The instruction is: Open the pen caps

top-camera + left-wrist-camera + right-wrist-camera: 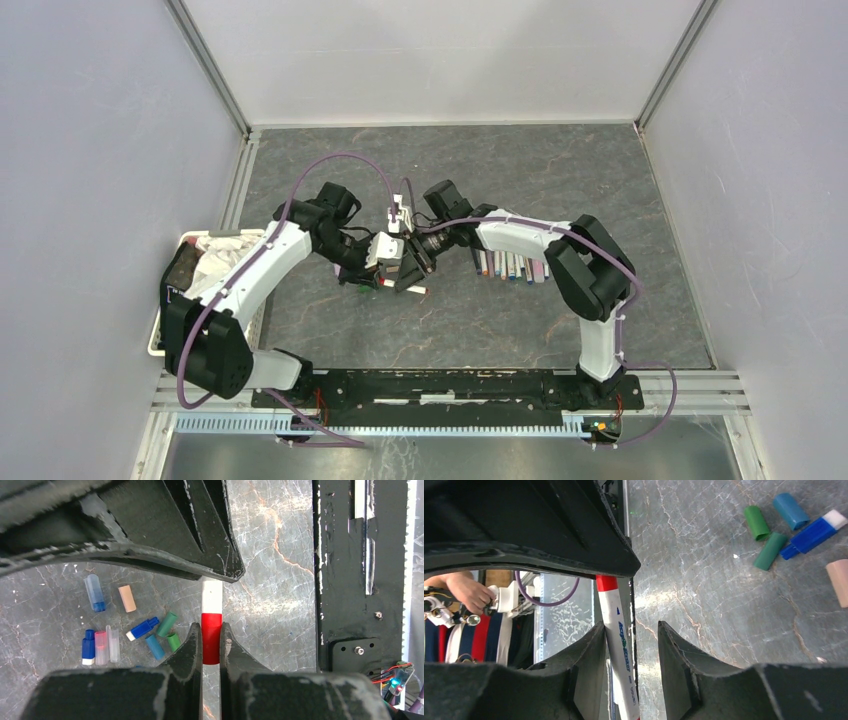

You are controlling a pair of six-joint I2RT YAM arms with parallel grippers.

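Note:
My left gripper [211, 630] is shut on the red cap [211, 642] of a white pen [211, 595], held well above the table. My right gripper [630, 626] is open around the same pen's printed white barrel [622, 650]. The barrel leans on one finger and there is a gap to the other. The red cap [606, 583] shows beyond my right fingers. In the top view the two grippers meet at mid table, left [383, 262] and right [414, 268]. Several loose caps [159, 630], blue, green and tan, lie beside the pen and also show in the right wrist view [774, 530].
A row of several pens [510, 266] lies on the table under the right arm. A white basket [165, 310] holding cloth stands at the left edge. The black base rail [350, 580] runs along the near edge.

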